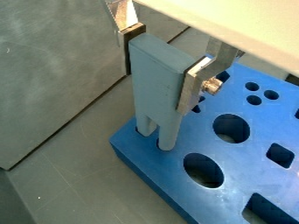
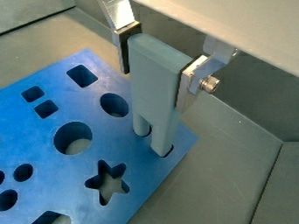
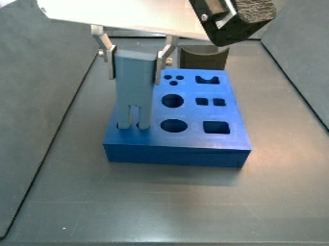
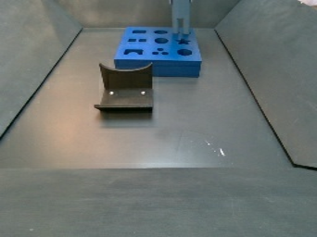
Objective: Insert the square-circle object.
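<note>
The square-circle object [image 1: 158, 96] is a tall grey-blue slab with two legs. My gripper [image 1: 163, 59] is shut on its upper part and holds it upright; it also shows in a wrist view [image 2: 160, 59]. The silver fingers [image 1: 193, 83] press its two narrow sides. The slab's [image 2: 156, 101] legs reach down into holes at a corner of the blue holed board [image 2: 59, 114]; I cannot tell how deep they sit. In a side view the slab [image 3: 133, 82] stands at the board's [image 3: 193, 125] near left corner. It also shows far back in a side view [image 4: 181, 20].
The dark fixture [image 4: 124, 90] stands on the grey floor in front of the board [image 4: 155, 51]; it also shows in a side view [image 3: 238, 21]. The board has several holes: rounds, squares, a star [image 2: 105, 179]. Grey walls enclose the floor.
</note>
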Available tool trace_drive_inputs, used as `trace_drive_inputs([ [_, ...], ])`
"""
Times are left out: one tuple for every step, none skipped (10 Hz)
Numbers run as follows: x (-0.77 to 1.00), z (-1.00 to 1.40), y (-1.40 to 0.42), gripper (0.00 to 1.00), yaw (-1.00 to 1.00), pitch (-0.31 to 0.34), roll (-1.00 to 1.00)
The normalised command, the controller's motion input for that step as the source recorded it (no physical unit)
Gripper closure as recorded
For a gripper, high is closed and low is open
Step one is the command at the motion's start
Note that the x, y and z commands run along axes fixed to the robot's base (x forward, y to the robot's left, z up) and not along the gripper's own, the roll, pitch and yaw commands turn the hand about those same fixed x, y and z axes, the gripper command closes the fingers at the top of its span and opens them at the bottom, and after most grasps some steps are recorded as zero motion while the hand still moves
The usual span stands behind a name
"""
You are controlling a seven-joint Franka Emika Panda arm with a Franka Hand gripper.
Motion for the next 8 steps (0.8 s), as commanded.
trace_drive_inputs([
  [0.0, -0.43, 0.0, 1.0, 0.0, -0.043, 0.0],
  [-0.43, -0.29, -0.07, 1.0, 0.0, -0.326, -0.01],
  [-0.24, -0.09, 0.0, 1.0, 0.0, -0.257, 0.0],
  [-0.33, -0.05, 0.0, 1.0, 0.0, -0.197, 0.02],
  [-0.23, -0.3, 0.0, 1.0, 0.11, -0.286, 0.15],
  [-0.15, -0.42, -0.02, 1.0, 0.2, -0.34, 0.13],
  [0.0, -0.49, -0.08, 1.0, 0.2, -0.216, 0.13],
  [0.08, -0.42, -0.07, 1.0, 0.16, -0.067, 0.1],
])
